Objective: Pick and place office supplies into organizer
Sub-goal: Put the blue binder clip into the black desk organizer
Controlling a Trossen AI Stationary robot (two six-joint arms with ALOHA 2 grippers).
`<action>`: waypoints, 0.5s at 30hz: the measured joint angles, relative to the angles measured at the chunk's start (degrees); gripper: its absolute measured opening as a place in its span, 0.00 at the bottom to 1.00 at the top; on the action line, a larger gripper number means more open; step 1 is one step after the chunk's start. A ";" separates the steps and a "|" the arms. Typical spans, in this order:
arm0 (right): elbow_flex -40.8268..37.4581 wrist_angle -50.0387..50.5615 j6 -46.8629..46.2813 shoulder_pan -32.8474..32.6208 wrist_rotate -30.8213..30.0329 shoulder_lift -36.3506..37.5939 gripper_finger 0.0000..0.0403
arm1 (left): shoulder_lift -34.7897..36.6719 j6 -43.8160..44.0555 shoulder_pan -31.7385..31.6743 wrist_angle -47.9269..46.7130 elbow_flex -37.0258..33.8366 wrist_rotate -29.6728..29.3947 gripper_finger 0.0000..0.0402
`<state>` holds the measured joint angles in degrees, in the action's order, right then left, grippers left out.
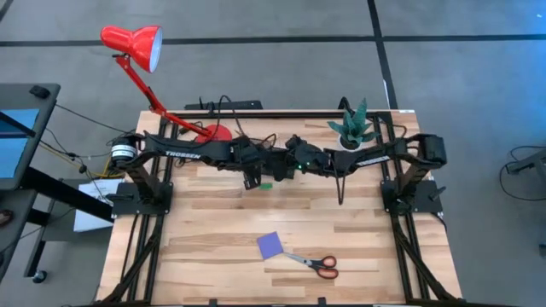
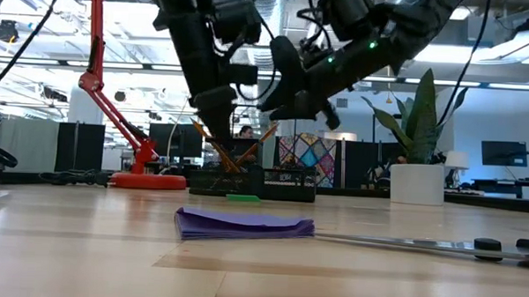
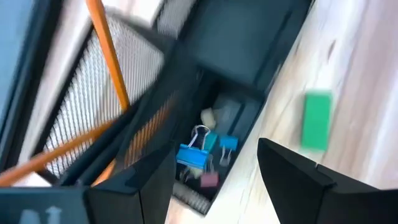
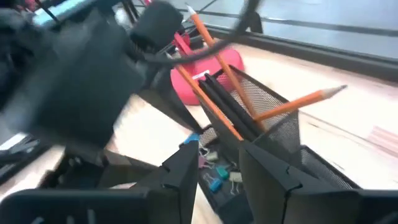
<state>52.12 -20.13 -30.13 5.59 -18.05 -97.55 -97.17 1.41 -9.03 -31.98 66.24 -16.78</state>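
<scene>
A pale wooden plank table [image 1: 213,247] sits on a grey floor, an open office visible beyond. At the upper centre of the high view both arms meet over the black mesh desk organizer [image 4: 280,140]. The left gripper [image 3: 214,177] hangs with its fingers spread and empty above the low compartment of binder clips; the right gripper [image 4: 217,165] hovers beside it, fingers apart and holding nothing. Orange pencils [image 4: 214,53] and black pens already stand in the tall cup. Just beside the organizer lies the small green eraser [image 3: 318,119]: light, slightly rubbery, best pinched across its short sides. Lower centre lie the flimsy purple square notepad [image 1: 271,245] and the stiff red-handled scissors [image 1: 317,264].
</scene>
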 joint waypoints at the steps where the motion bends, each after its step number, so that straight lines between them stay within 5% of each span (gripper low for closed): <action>1: 0.00 0.16 -0.02 -0.52 -1.11 0.17 0.28 | 1.03 0.23 0.01 1.63 -0.76 0.19 0.54; 15: -0.05 -5.42 -1.77 -2.05 -1.04 -1.14 0.28 | 7.70 -1.77 0.06 13.77 -6.89 5.35 0.54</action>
<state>52.07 -25.55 -31.90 3.54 -19.09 -98.70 -89.47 -0.36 -8.97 -18.21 59.35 -11.42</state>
